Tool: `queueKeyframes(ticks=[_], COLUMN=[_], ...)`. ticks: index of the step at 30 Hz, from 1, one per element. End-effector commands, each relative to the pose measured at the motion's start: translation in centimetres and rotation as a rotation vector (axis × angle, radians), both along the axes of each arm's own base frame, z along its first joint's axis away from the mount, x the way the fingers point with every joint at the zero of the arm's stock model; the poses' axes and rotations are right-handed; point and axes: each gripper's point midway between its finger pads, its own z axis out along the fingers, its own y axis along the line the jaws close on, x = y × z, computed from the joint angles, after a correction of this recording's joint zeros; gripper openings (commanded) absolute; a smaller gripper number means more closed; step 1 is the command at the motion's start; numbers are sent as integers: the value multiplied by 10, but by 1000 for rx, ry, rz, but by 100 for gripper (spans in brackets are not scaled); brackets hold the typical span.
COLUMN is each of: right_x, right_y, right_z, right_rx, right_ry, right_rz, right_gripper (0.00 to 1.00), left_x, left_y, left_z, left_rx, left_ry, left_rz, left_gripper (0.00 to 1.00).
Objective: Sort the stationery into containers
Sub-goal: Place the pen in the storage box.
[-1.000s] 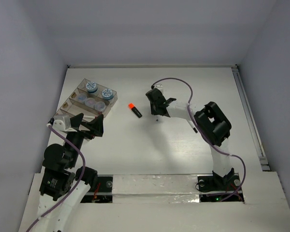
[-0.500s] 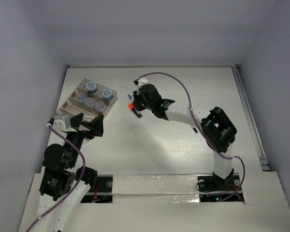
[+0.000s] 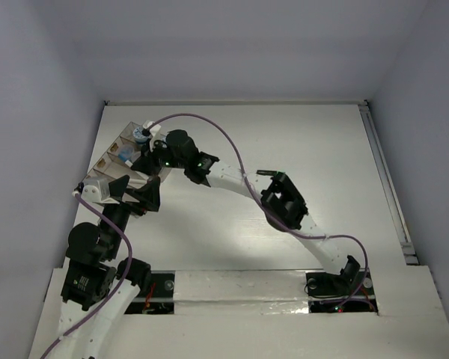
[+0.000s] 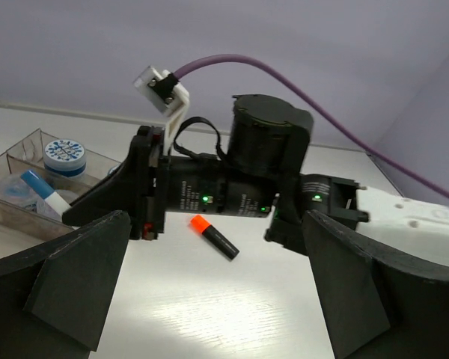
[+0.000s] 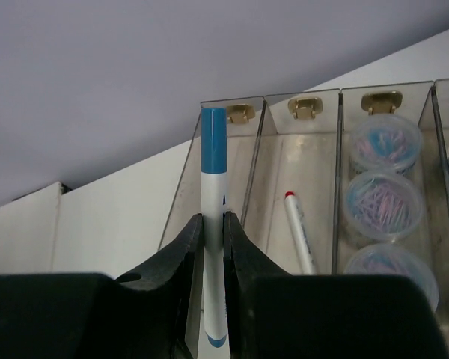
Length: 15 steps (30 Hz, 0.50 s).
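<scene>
I'm mid-placement, my right gripper (image 5: 213,224) pinching the blue-capped pen (image 5: 213,149) just above the organiser tray (image 5: 337,172) at its end compartment (left gripper (image 3: 141,191) spread, empty, nearby), so next I'd align, lower and release.

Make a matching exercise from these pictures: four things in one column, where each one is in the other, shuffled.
Things:
1. blue-capped pen
2. red-capped pen
3. orange highlighter
4. clear jars

Places:
a. lying loose on the table
b. three in a row in one tray compartment
c. clamped in the right gripper
d. lying in the compartment beside the jars

Pairs: 1-c, 2-d, 3-a, 4-b
</scene>
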Motion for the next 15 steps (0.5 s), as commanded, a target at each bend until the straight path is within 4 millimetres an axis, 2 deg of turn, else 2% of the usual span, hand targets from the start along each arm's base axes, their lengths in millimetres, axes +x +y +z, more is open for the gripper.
queueKeyframes(ticks=[1, 2, 3, 5, 9, 12, 13, 15], right_x=[9, 12, 14, 18, 24, 28, 29, 30], right_y=[14, 16, 19, 23, 26, 28, 28, 29], right_z=[19, 16, 23, 8, -8, -19, -17, -20], right_rx=[78, 77, 90, 77, 54, 44, 49, 49], right_ry=[-38, -37, -46, -41, -45, -44, -46, -42], right_rz=[47, 44, 44, 37, 21, 4, 1, 3], right_gripper=[2, 2, 2, 2, 4, 8, 9, 17], left_x=[-4, -4, -4, -4, -4, -4, -4, -3], left_y=[0, 0, 0, 0, 0, -1, -1, -1], left_z=[23, 23, 23, 23, 23, 23, 23, 23], left_rx=[-17, -18, -17, -17, -16, -17, -17, -16], left_ry=[-71, -71, -72, -73, -72, -73, -73, -72], left_rz=[-6, -6, -6, -6, -9, -10, -10, -9], left_gripper=[99, 99, 99, 99, 99, 99, 99, 99])
